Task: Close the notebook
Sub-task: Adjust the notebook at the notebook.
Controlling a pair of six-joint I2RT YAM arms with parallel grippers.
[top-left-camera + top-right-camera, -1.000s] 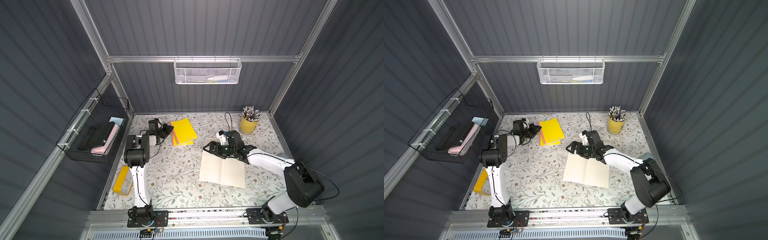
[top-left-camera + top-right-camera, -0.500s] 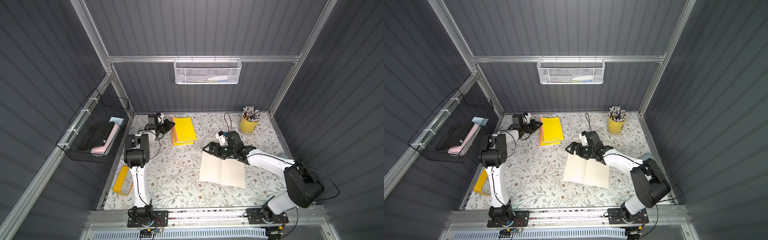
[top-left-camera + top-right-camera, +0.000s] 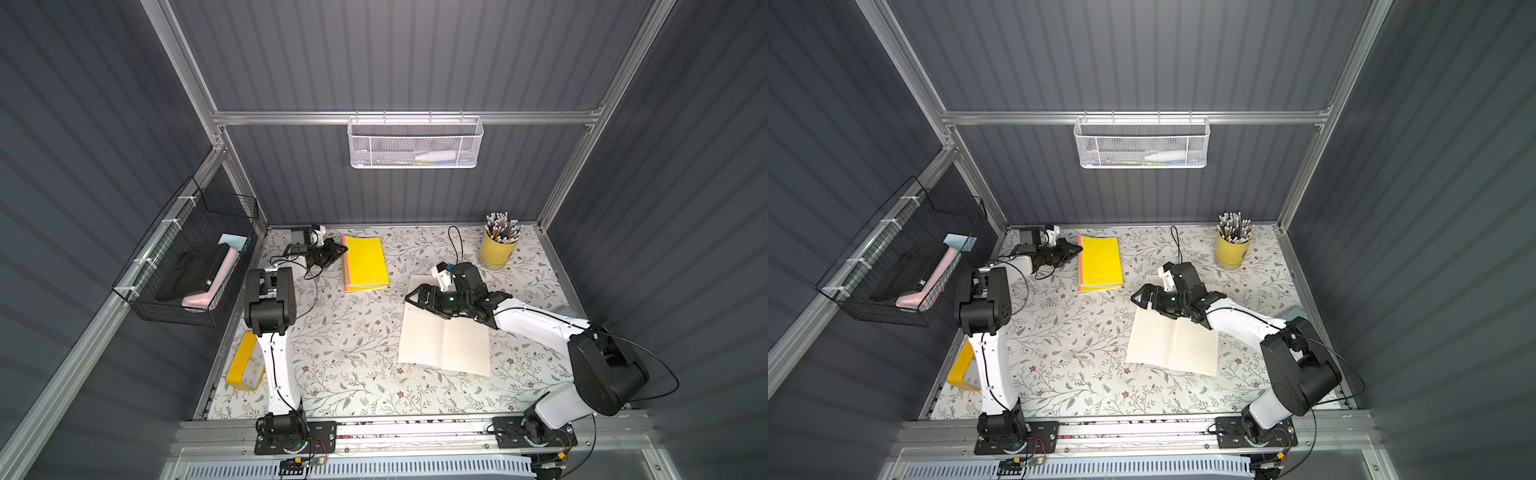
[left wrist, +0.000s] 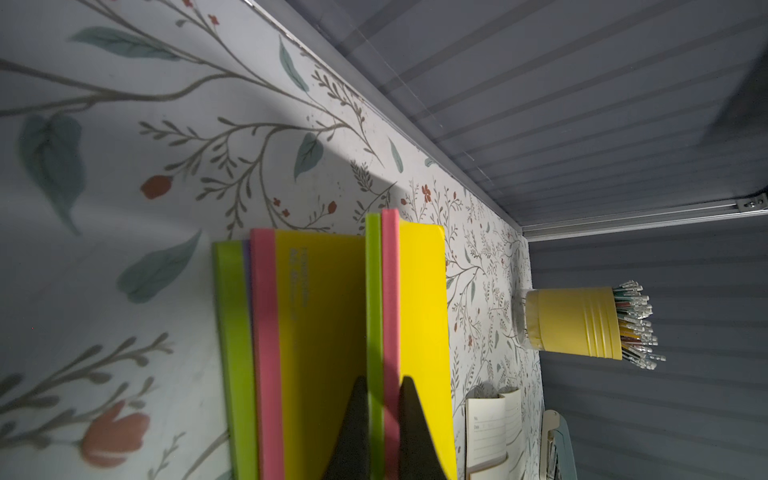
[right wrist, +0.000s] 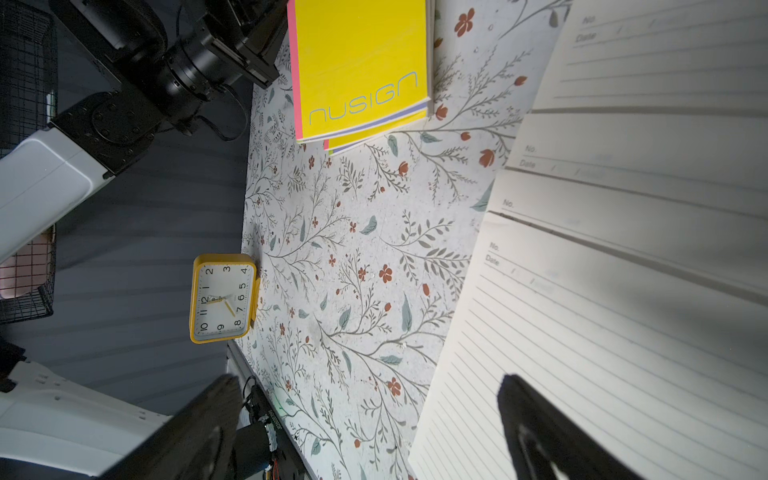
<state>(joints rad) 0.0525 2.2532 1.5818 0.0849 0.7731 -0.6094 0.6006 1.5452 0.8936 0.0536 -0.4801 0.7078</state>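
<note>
We've got the open notebook (image 3: 444,345) flat on the bench (image 3: 353,353), R claw (image 5: 368,382) spread wide astride its outer page edge, prob. to flip that leaf shut, while L claw (image 4: 384,384) pinches the yellow stack (image 3: 365,264) by its edge, apparently straightening it.

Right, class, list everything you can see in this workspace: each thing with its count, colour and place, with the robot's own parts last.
open notebook: one, cream lined pages, table centre-right
closed notebooks: stack, yellow on top, back left
pencil cup: one, yellow, back right corner
clock: one, yellow, table's left edge
mesh basket: one, white, back wall
wire basket: one, black, left wall
table: one, floral
left gripper: jaws shut on the closed notebooks' edge
right gripper: jaws open, over the open notebook's far corner
</note>
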